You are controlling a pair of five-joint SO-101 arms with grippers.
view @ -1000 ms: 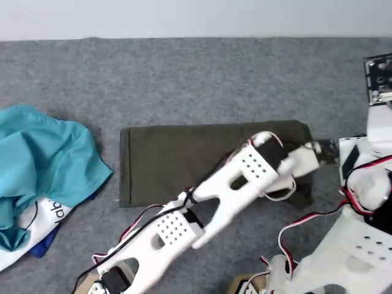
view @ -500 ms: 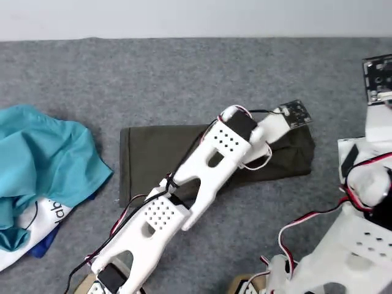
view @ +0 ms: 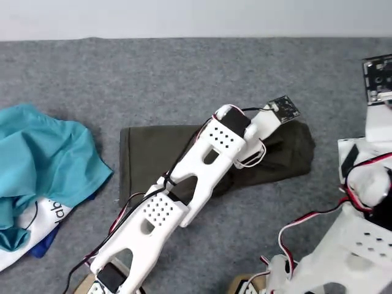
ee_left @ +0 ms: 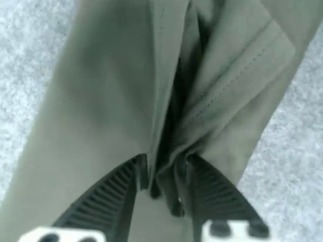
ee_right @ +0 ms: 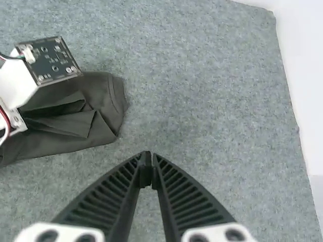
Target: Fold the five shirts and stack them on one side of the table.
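While the left arm (view: 202, 171) has swung its wrist from the lower right corner of the olive shirt (view: 153, 159) up and leftward across the high view over the last second, the cloth's right end has come with it; what lay as a flat rectangle is now rumpled and drawn inward at centre right of the frame, its lower right edge pulled up off the grey table cover (view: 184, 79); the left gripper (ee_left: 165, 166) has opened part way, letting go of a bunched ridge of that olive cloth between its dark fingers; I judge this to be the start of folding the right end over toward the left, so this shirt is partway folded and not yet stacked; the right gripper (ee_right: 149, 169) has its fingers pressed together on nothing, above the cover near the shirt's right end; the right arm (view: 361, 245) has kept its place at lower right; a teal shirt (view: 43, 159) lies crumpled over a white shirt (view: 37, 226) and a blue shirt (view: 43, 248) at the left edge, unmoved; as for containers, every shirt rests straight on the table cover, not in a bin or basket.
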